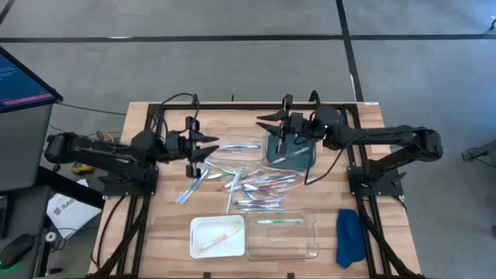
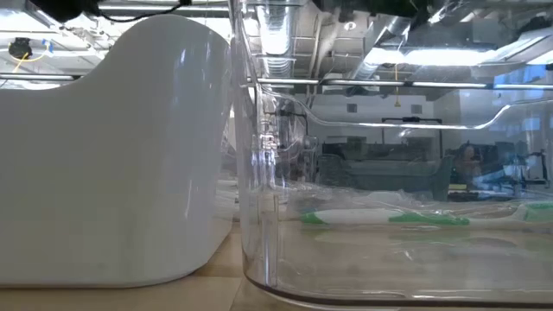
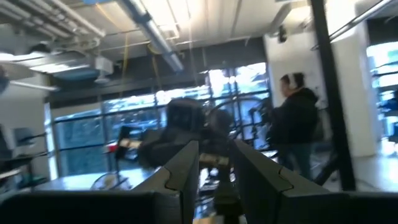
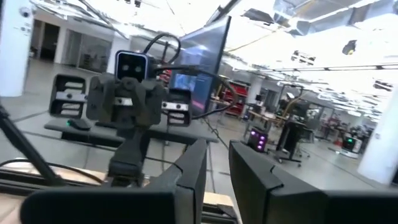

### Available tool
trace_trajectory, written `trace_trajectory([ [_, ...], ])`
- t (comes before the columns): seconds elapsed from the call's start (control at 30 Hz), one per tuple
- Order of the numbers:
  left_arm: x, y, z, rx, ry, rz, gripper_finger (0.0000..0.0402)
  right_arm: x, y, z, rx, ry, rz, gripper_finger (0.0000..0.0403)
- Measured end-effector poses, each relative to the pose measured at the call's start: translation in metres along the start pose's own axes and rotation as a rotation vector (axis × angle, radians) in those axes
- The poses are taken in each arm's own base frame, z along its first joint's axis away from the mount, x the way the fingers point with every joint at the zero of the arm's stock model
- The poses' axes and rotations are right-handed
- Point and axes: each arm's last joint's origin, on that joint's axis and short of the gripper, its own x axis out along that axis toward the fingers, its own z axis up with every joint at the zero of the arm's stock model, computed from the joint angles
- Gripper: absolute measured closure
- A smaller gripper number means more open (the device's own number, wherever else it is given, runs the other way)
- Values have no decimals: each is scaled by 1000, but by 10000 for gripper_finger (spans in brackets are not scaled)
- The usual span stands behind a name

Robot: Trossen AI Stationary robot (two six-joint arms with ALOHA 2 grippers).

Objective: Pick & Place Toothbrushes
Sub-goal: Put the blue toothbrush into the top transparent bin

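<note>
The toothbrushes (image 1: 252, 184) lie in a loose heap on the wooden table's middle. One orange-pink toothbrush (image 1: 219, 234) lies in the white tray (image 1: 198, 246), and a green one (image 1: 279, 222) (image 2: 389, 218) lies in the clear tray (image 1: 310, 246) beside it. My left gripper (image 1: 211, 147) (image 3: 216, 146) hangs above the heap's left side, pointing at the right arm. My right gripper (image 1: 267, 122) (image 4: 217, 146) hangs above the far side, by a teal bin (image 1: 293, 151). Both point slightly upward, fingers a narrow gap apart, nothing between them.
A blue cloth (image 1: 349, 236) lies near the table's right front corner. In the low view the white tray's wall (image 2: 112, 173) and the clear tray's wall (image 2: 259, 173) fill the picture. A person (image 3: 298, 118) stands in the room beyond the table.
</note>
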Motion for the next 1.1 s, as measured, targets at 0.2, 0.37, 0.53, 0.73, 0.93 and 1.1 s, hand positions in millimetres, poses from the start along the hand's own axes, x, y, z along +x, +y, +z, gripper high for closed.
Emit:
trace_trajectory([
  [0.2,-2,23,-14,46,106,95,308,-3,-21,-4,-83,16,-68,340],
  [0.37,-6,49,-25,38,212,231,308,-5,-40,-23,-90,119,-111,340],
  [0.53,-8,66,-17,39,113,244,308,0,-55,-41,-57,105,-168,340],
  [0.73,-8,65,-9,40,25,101,308,3,-59,-38,10,27,-192,340],
  [0.93,-7,64,-10,100,37,69,308,7,-53,-29,15,-1,-170,340],
  [1.1,-6,72,-3,164,21,103,308,12,-45,-37,13,30,-140,340],
])
